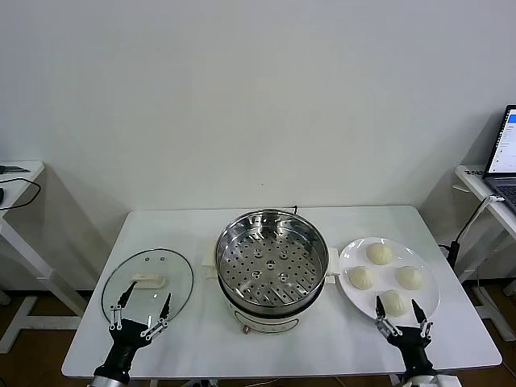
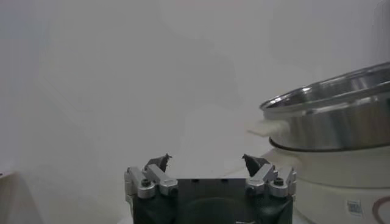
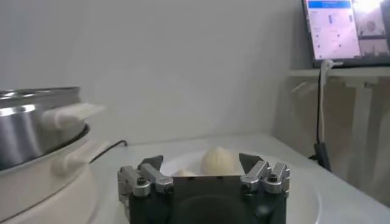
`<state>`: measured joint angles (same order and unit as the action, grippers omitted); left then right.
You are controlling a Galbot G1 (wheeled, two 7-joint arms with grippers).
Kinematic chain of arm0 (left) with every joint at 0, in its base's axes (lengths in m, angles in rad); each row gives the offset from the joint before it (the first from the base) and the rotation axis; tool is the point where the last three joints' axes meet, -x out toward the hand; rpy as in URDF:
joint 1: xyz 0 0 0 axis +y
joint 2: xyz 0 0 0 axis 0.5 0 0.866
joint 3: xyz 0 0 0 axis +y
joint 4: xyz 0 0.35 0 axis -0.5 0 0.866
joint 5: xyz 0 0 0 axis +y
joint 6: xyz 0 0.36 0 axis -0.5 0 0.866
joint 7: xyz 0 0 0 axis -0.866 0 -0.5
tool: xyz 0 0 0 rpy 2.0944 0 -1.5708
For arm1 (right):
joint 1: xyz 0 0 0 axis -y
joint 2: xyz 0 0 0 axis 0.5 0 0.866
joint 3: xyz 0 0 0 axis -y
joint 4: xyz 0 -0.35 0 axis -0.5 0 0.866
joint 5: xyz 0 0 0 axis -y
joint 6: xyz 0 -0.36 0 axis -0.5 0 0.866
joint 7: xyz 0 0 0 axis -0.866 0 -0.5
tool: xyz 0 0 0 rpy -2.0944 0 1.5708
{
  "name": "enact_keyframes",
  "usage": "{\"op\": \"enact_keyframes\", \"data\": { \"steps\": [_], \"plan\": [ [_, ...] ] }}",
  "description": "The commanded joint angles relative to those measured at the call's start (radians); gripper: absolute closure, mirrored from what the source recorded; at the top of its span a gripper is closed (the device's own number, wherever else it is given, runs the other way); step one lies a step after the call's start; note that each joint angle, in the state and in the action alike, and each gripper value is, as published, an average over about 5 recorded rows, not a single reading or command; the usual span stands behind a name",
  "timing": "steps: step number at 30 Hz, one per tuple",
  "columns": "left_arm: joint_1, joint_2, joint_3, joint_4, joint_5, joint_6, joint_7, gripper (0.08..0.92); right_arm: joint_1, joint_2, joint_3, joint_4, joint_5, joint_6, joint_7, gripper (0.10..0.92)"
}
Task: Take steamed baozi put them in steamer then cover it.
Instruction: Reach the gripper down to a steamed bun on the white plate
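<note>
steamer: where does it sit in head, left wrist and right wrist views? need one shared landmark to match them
Head view: the steamer stands mid-table, between the cover and the plate of baozi.
Left wrist view: its steel rim and white base fill the right edge.
Right wrist view: it fills the left edge.
Shared landmark: the steamer's white side handles; the cover-side one shows in the left wrist view, the plate-side one in the right.

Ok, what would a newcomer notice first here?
The shiny steamer at the table's centre, uncovered with its perforated tray bare. Right of it, four steamed baozi sit on a white plate; left of it the glass cover lies flat. Both tools, left and right, wait open at the near edge.
</note>
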<state>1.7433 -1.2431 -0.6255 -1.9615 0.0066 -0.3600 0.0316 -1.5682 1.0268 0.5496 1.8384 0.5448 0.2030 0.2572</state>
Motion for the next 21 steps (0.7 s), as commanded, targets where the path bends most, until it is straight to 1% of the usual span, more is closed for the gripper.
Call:
{"op": "enact_keyframes", "data": {
  "steps": [1,3,8,12,15,16,18,21],
  "plan": [
    [0.013,0.001,-0.002,-0.025,0.001,0.000,0.000,0.177,0.361,-0.127,-0.048,-0.111,0.123,-0.140,0.046,0.203],
    [0.018,0.001,-0.005,-0.033,0.001,-0.001,0.000,0.177,0.458,-0.151,-0.091,-0.174,0.147,-0.155,0.043,0.203],
    [0.028,-0.003,-0.011,-0.049,0.002,-0.003,-0.001,0.177,0.764,-0.202,-0.269,-0.412,0.247,-0.172,-0.008,0.203],
    [0.031,-0.004,-0.014,-0.053,0.002,-0.003,-0.001,0.177,0.952,-0.253,-0.413,-0.588,0.330,-0.216,-0.167,0.203],
    [0.034,-0.004,-0.016,-0.058,0.002,-0.004,-0.002,0.177,1.039,-0.315,-0.526,-0.673,0.309,-0.269,-0.408,0.203],
    [0.035,-0.004,-0.017,-0.060,0.002,-0.004,-0.002,0.177,1.069,-0.337,-0.565,-0.696,0.279,-0.283,-0.516,0.203],
    [0.037,-0.003,-0.019,-0.062,0.002,-0.005,-0.002,0.177,1.131,-0.371,-0.641,-0.742,0.201,-0.301,-0.725,0.203],
    [0.039,-0.003,-0.019,-0.066,0.002,-0.007,-0.002,0.177,1.261,-0.394,-0.754,-0.836,0.018,-0.284,-1.051,0.203]
  ]
}}
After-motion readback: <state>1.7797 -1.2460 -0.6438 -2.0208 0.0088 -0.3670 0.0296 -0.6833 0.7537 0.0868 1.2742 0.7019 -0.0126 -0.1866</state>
